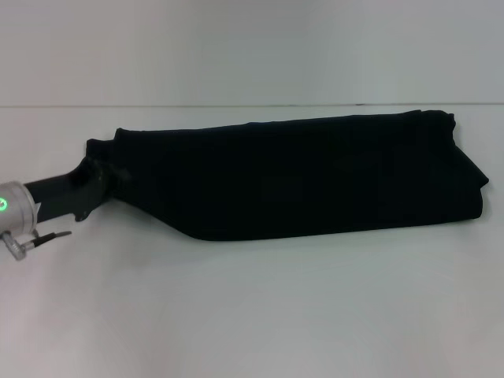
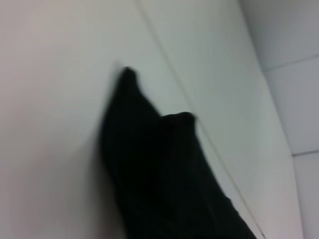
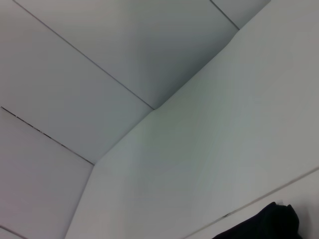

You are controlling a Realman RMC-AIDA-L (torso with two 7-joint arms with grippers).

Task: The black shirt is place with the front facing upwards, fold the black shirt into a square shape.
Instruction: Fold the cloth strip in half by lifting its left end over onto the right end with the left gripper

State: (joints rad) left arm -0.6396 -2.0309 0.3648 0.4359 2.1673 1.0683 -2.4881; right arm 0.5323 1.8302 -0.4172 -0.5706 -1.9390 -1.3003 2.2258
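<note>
The black shirt (image 1: 307,177) lies folded into a long, narrow band across the middle of the white table (image 1: 252,315), plain black side up, its wider end toward the robot's right. The left gripper (image 1: 101,179) reaches in from the table's left edge and meets the shirt's narrow left end; dark against dark cloth, it gives no clear sign of whether it is spread or pinching the fabric. The left wrist view shows only folded black cloth on the table. The right gripper is out of sight.
</note>
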